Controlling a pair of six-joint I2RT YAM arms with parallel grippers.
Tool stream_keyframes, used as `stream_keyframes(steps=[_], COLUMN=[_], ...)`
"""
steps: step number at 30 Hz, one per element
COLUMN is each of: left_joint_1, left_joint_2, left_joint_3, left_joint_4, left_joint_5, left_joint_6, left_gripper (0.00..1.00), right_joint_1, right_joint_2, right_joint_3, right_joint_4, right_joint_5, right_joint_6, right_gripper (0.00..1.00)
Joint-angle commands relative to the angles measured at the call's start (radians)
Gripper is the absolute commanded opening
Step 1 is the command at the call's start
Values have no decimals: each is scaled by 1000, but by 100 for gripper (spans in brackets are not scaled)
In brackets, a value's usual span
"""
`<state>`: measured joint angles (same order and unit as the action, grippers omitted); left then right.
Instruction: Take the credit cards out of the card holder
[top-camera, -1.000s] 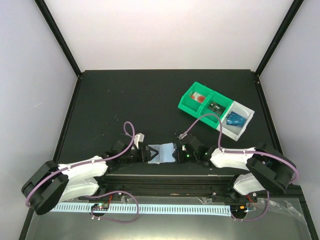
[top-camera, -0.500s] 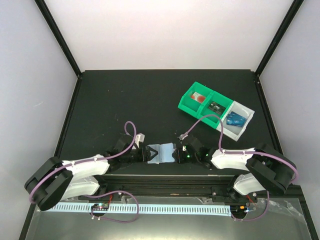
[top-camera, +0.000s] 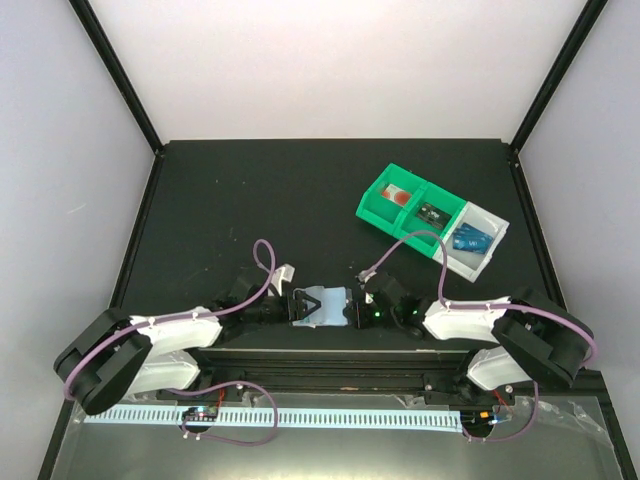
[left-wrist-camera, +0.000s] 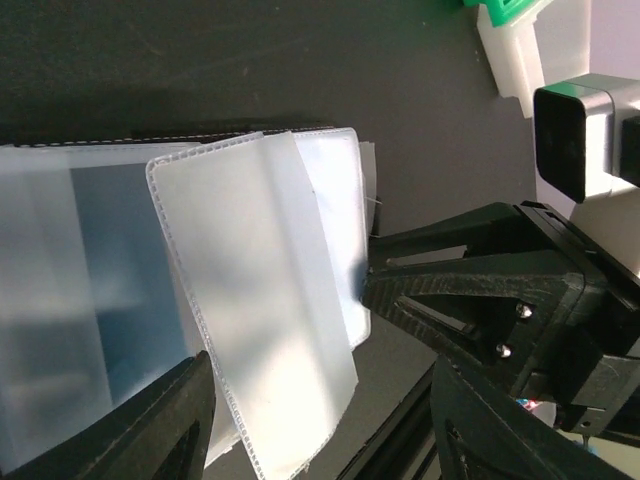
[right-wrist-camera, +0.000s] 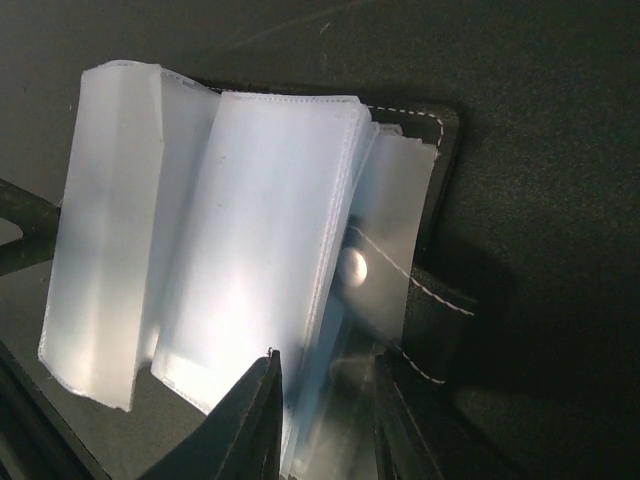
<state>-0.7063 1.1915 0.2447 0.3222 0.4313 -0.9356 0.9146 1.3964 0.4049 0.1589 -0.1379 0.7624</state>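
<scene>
From above, the thin pale blue-grey translucent folding card holder (top-camera: 325, 303) lies at the middle of the black table's (top-camera: 240, 200) near edge, between the two claws. The left gripper (top-camera: 300, 306) is at its left end and the right gripper (top-camera: 351, 312) at its right end. Toward the far right corner sits a green-and-grey compartment tray (top-camera: 372, 213), with a small bright-blue credit card (top-camera: 472, 240) lying in its pale end compartment. In the left wrist view the left claw's fingers (left-wrist-camera: 170, 425) stand apart, unclosed, with a loose frosted sleeve leaf (left-wrist-camera: 260, 300) between them; opposite, the right claw pinches the holder's far edge. In the right wrist view the right claw's fingers (right-wrist-camera: 250, 420) sit close together, gripping the holder's fanned sleeves beside its dark stitched cover (right-wrist-camera: 430, 300) and snap stud (right-wrist-camera: 352, 264).
</scene>
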Motion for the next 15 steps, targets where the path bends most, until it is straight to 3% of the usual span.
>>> stream_keyframes(steps=[1,9,15], left_joint_1=[0,-38,-80], left_joint_2=[15,138,180], left_joint_3=[34,44,94], left_joint_4=[117,319,317], left_joint_5=[58,157,159], left_joint_6=[-36,-98,-80], left_gripper=[60,60,60], right_joint_1=[9,9,9], right_joint_2=[-17,-51,-65], right_joint_3=[-24,-48,-56], right_joint_4=[-2,26,18], right_joint_5=[-5,28,40], right_joint_6=[5,10,13], right_gripper=[28,28,33])
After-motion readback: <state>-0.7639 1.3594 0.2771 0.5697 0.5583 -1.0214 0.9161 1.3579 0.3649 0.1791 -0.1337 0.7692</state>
